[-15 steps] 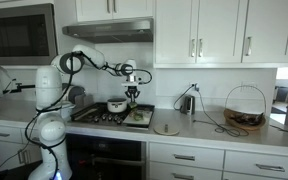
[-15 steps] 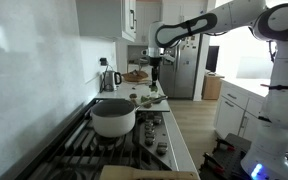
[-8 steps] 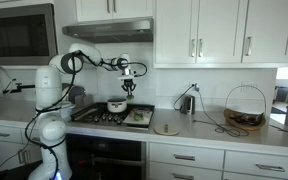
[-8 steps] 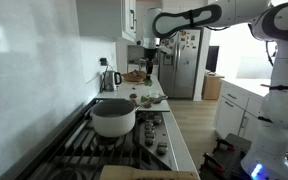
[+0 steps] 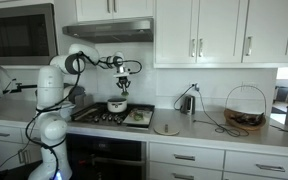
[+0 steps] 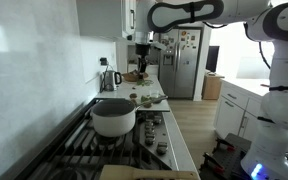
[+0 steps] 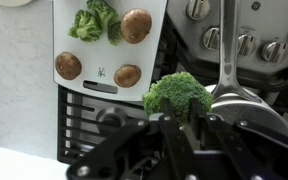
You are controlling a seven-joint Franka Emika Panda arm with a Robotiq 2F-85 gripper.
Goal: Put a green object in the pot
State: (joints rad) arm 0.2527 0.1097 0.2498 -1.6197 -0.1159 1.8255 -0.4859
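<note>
Gripper is clamped on a broccoli floret. In the wrist view the dark fingers press the stalk from both sides and the green crown sticks out past the tips. The floret is held in the air over the stove grate, touching nothing below. Just beside it in that view is the pot, its handle running up past the row of knobs. A white board lies on the stove and carries a second floret and three brown pieces, one of them right against that floret. In both exterior views the gripper hangs with its fingers pointing down, well above the cooktop. The pot stands upright on the stove, whitish with a dark rim. In an exterior view the gripper sits roughly over the pot, slightly toward the board side, with a clear gap between them. The floret is small but can be made out in an exterior view. A kettle and a wire basket stand further along the counter
</note>
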